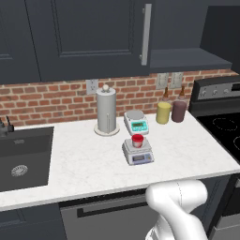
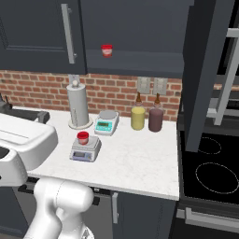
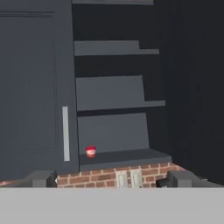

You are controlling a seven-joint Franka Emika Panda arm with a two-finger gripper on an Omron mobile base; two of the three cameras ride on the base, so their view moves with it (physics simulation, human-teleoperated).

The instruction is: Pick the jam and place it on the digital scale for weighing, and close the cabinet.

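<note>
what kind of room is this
A rendered home kitchen, by the look of it: a sink set into a white counter, a stove beside it, a brick backsplash, and dark wall cabinets overhead, one open with nearly bare shelves.

My surroundings: a red brick wall (image 1: 56,96) with outlets (image 2: 152,85) backs a white marble counter (image 1: 84,164). At nine o'clock a dark sink (image 1: 21,159) is set into it; at three o'clock stands a black stove (image 2: 210,172). Dark drawers (image 2: 140,214) run below. At twelve o'clock a paper-towel holder (image 1: 106,111) and two bottles (image 2: 146,116) stand against the bricks.
</note>
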